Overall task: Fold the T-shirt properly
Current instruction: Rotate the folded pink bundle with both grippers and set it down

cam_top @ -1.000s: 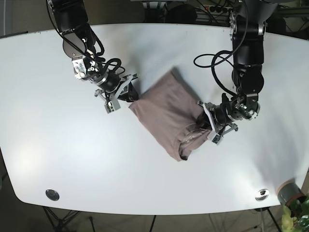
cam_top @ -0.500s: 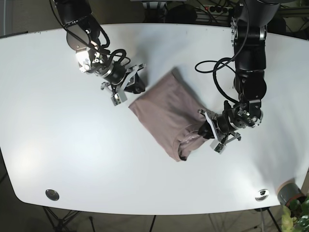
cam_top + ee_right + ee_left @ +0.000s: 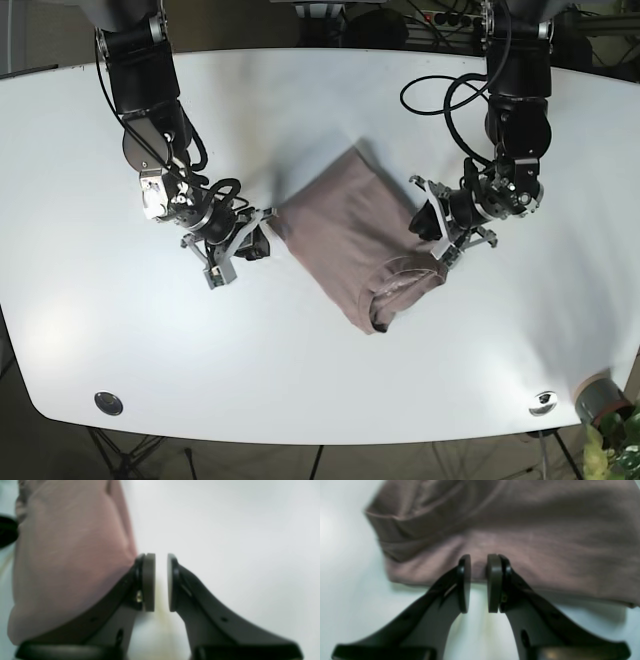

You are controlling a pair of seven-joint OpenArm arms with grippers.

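The T-shirt [image 3: 355,236] sits roughly mid-table [image 3: 320,370], already folded down into a compact brownish rectangle lying at a diagonal. The lower corner is a bit messy, with the collar or hem area bunched and showing a rounded seam.

The left gripper [image 3: 438,228] is parked right at the shirt's right edge in the base view. From its wrist camera, the left gripper [image 3: 479,582] has its two pads with a narrow gap between them, nothing pinched in there. The tips reach over the shirt's [image 3: 510,530] near edge, and you can see layered folds stacked up on the left side of that view.

The right gripper [image 3: 245,243] is on the other side, just beside the shirt's left corner. In its wrist view the right gripper [image 3: 161,582] also has a small gap between the pads with only bare white table [image 3: 225,530] behind it, so it's not holding anything. The shirt [image 3: 67,555] fills the left part of that view, right next to one finger [image 3: 149,582]; can't tell if it's actually touching the fabric.

There's a small metal can [image 3: 598,398] at the table's bottom-right corner, with a bit of green plant [image 3: 612,450] by it.
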